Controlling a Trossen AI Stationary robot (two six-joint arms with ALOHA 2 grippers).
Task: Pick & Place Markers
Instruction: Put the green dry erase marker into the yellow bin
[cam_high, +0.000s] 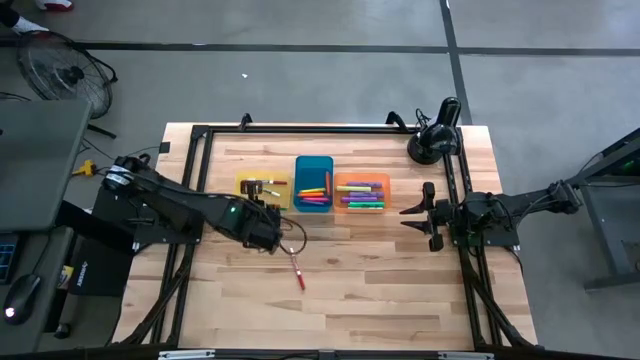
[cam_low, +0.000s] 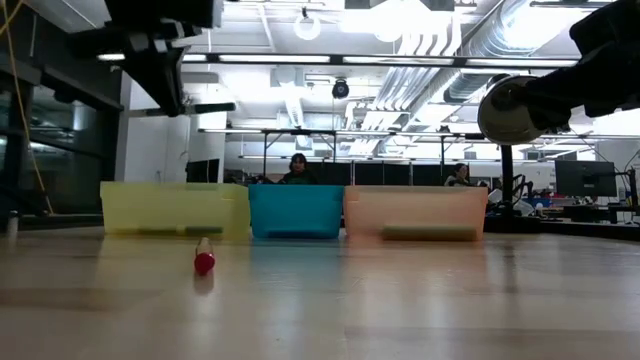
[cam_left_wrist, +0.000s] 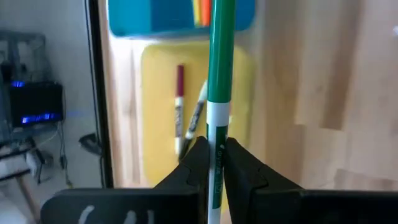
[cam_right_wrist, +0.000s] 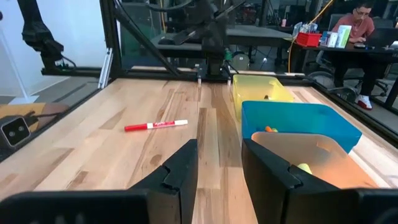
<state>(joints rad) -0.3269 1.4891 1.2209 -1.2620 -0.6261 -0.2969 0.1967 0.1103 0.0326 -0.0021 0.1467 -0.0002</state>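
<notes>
Markers sit in three places as I read the feeds. One green marker (cam_left_wrist: 219, 81) is pinched between the fingers of my left end effector (cam_left_wrist: 213, 163), which are pressed tight against its white lower barrel; in the left wrist view the green shaft runs out ahead of the fingers, over the yellow tray (cam_left_wrist: 158, 81). From above, that left end effector (cam_high: 268, 228) hangs over the wooden desk (cam_high: 380, 290) just beside the yellow tray's (cam_high: 245, 180) near edge. Inside the yellow tray I see two markers lying on its floor, a dark red one (cam_left_wrist: 179, 99) and a paler one next to it.

A red marker (cam_high: 297, 272) lies loose on the desk, apart from the trays and nearer the front edge; the low view shows its red cap end-on (cam_low: 204, 261), and the right wrist view shows it lying flat with a white barrel (cam_right_wrist: 155, 125).

The blue tray (cam_high: 313, 165) in the middle holds several mixed-colour markers, and the orange tray (cam_high: 380, 180) on its other side holds a stack of more.

My right end effector (cam_high: 418, 216) waits off to the right of the orange tray, its fingers (cam_right_wrist: 180, 168) spread apart with nothing between them.

A seated person (cam_right_wrist: 357, 25) shows at a far bench beyond the desk
</notes>
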